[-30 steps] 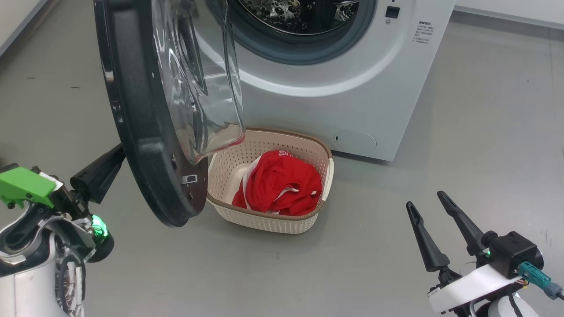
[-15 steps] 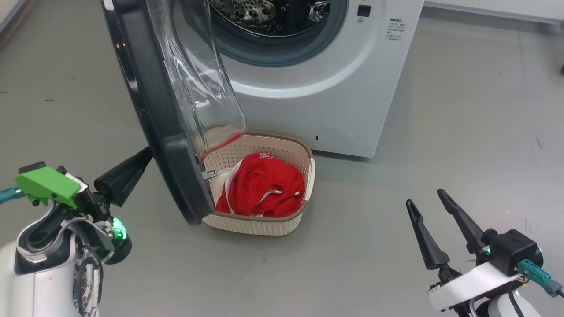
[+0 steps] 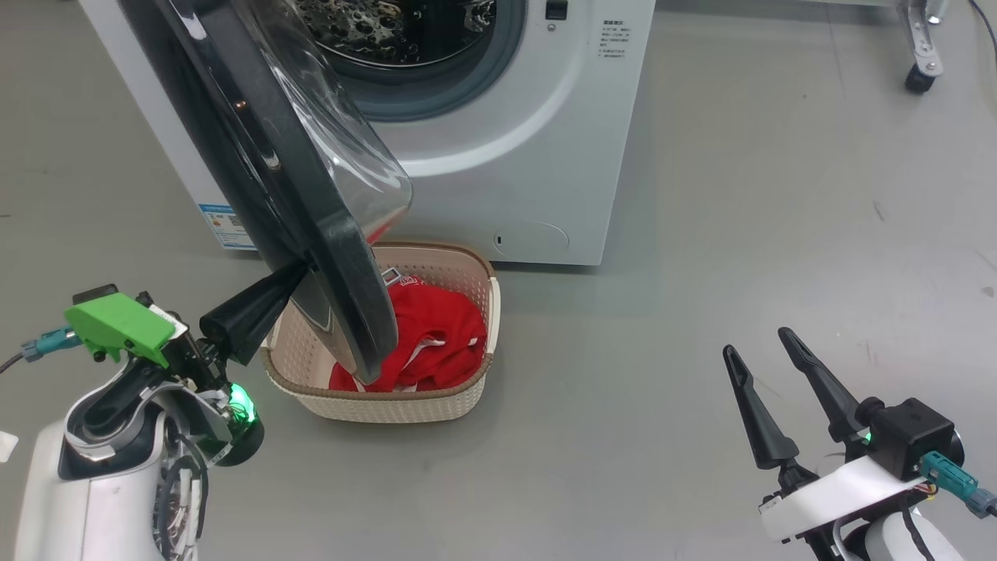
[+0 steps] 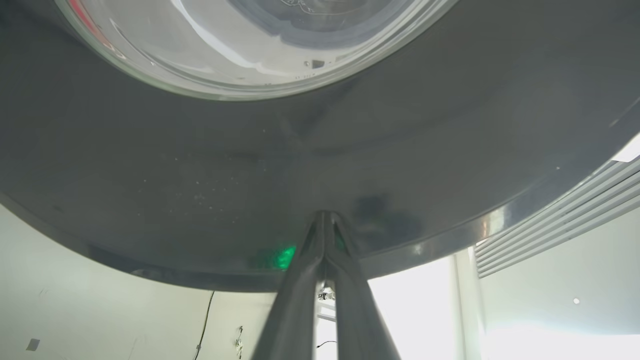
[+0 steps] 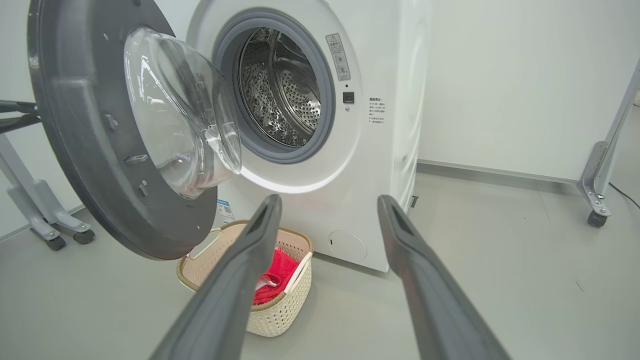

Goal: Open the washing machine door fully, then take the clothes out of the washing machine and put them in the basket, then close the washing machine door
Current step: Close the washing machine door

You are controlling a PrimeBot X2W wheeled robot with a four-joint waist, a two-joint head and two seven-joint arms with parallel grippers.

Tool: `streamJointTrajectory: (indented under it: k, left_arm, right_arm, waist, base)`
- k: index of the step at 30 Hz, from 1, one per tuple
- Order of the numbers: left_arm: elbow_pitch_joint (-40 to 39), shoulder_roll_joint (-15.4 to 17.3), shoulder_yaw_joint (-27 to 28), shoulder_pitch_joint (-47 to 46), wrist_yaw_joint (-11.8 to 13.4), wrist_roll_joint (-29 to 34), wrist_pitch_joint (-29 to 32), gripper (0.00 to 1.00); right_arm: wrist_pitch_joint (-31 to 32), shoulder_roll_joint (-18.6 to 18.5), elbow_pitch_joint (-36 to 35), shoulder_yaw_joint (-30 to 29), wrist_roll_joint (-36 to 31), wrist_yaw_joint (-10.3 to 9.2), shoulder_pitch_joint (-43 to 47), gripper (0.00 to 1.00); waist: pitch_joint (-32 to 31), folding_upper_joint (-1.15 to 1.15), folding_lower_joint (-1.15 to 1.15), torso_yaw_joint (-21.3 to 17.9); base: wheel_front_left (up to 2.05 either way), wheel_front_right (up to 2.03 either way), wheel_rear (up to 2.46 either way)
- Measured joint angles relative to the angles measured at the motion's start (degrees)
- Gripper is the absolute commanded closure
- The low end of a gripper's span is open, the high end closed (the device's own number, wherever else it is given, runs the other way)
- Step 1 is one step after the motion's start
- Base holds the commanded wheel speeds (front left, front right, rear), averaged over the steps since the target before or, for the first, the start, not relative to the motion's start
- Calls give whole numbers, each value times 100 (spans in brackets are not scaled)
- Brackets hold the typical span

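Touching the outer face of the half-open washing machine door, the left gripper has its fingers pressed together. The right gripper hangs well apart, fingers spread. The clothes lie in the basket below the door.

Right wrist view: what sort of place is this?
Probably a test lab, not a home laundry: washing machine on a plain grey floor, wheeled metal frames beside plain white walls.
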Motion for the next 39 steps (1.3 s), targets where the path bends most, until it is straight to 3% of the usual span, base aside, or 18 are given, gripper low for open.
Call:
streamJointTrajectory:
  k: [18, 39]
  left_arm:
    - [213, -11, -385, -121, 0, -1062, -1224, 100]
    - [487, -19, -411, -806, -3, -1437, -3209, 100]
  right_arm:
    - [0, 18, 55, -80, 13, 8, -102, 0]
    - [0, 89, 141, -81, 62, 54, -260, 0]
  waist:
    - [119, 0, 0, -988]
    - [309, 0, 0, -1850]
  base:
    - [0, 0, 0]
    - [0, 0, 0]
